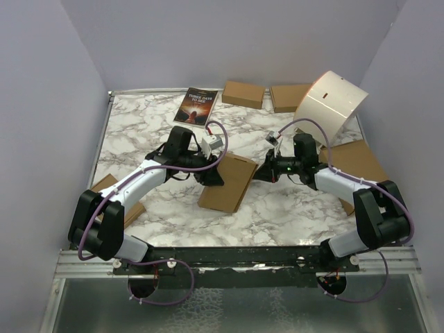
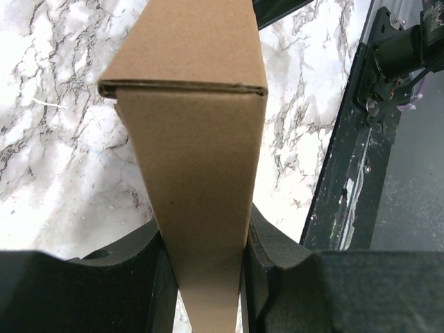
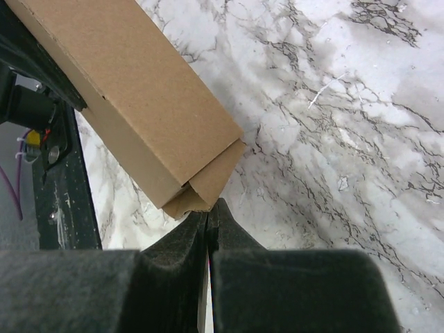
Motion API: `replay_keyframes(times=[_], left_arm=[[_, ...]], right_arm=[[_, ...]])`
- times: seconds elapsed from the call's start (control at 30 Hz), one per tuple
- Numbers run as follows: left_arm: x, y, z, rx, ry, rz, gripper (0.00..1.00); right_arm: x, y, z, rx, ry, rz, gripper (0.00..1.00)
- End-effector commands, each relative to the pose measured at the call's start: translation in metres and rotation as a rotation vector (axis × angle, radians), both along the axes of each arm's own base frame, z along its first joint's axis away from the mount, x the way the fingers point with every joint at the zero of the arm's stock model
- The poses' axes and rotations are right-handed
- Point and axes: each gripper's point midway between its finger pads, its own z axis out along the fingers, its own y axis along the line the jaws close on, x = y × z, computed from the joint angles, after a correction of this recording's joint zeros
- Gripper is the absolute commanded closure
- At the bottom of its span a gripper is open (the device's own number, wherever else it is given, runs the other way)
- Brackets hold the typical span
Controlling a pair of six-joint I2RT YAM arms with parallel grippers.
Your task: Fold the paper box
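On the marble surface [image 1: 277, 208] in front of you, the biggest thing is a flat brown box [image 1: 357, 163] lying at the right side, partly under your right arm. Behind it stands a white curved sheet [image 1: 331, 104], bent like an arch.

The paper box [image 1: 227, 183] is in the middle of the surface, between your two arms. It is folded into a thin, closed shape, and it sits tilted.

Along the back edge lie two small brown boxes [image 1: 243, 94], side by side, and a dark book [image 1: 198, 105] to their left.

Your left end effector [image 2: 205, 243] is partly closed and squeezes the thin left side of the paper box, one finger on each face. Your right end effector [image 3: 209, 222] is pressed shut. Its tips sit right at a loose corner on the box's right side. You cannot tell if they touch it.
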Motion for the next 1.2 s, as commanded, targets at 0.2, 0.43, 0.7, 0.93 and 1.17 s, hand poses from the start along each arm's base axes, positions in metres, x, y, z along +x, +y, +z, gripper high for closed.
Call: replay_keyframes(times=[0.2,0.43,0.7,0.93,1.17], left_arm=[[0.006,0.002,-0.011,0.035,-0.002,0.042,1.00],[0.014,0.004,-0.016,0.034,0.017,0.143,1.00],[0.020,0.004,-0.012,-0.024,0.014,0.249,1.00],[0.031,0.003,-0.008,-0.016,0.057,0.332,1.00],[0.040,0.009,-0.009,0.050,0.088,0.384,1.00]], right_arm=[[0.016,-0.001,-0.007,-0.068,-0.041,-0.051,0.99],[0.008,-0.007,-0.042,-0.098,0.102,-0.102,0.96],[-0.010,0.014,-0.050,0.001,0.262,-0.071,0.98],[-0.045,0.051,-0.034,0.033,0.260,0.101,0.99],[-0.026,0.044,-0.039,-0.046,0.205,0.006,0.99]])
